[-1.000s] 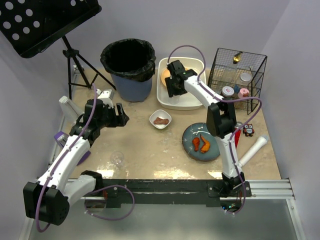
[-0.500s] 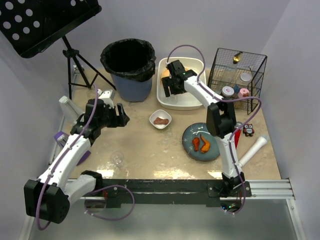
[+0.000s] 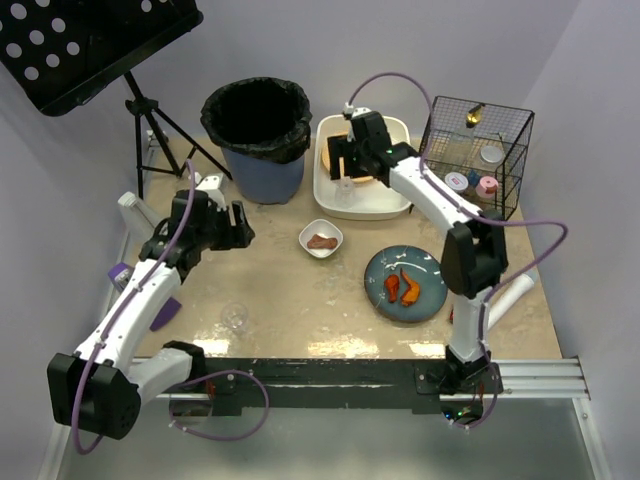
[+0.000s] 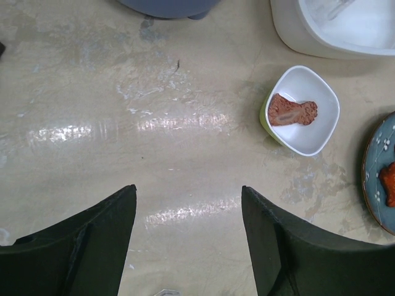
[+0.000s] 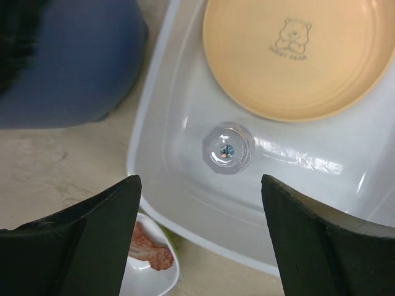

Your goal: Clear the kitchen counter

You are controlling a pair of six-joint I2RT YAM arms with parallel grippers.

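Observation:
The beige kitchen counter (image 3: 290,290) carries a small white bowl (image 3: 321,238) with a piece of meat (image 4: 290,112), a blue plate (image 3: 432,268) of orange food and a clear glass (image 3: 235,316). My right gripper (image 3: 345,165) hovers open over the white tub (image 3: 392,205). Below its jaws in the right wrist view, another clear glass (image 5: 228,148) stands free in the tub (image 5: 185,203) beside a yellow plate (image 5: 296,55). My left gripper (image 3: 238,228) hangs open and empty over bare counter (image 4: 185,111), left of the bowl (image 4: 305,111).
A black-lined bin (image 3: 258,140) stands behind the counter's middle, and a wire basket (image 3: 475,150) of small jars at the back right. A white cylinder (image 3: 510,295) lies at the right edge. A music stand (image 3: 90,45) overhangs the far left.
My right gripper has opened, let go of the glass in the tub and risen; its elbow swung right. The left arm has barely moved.

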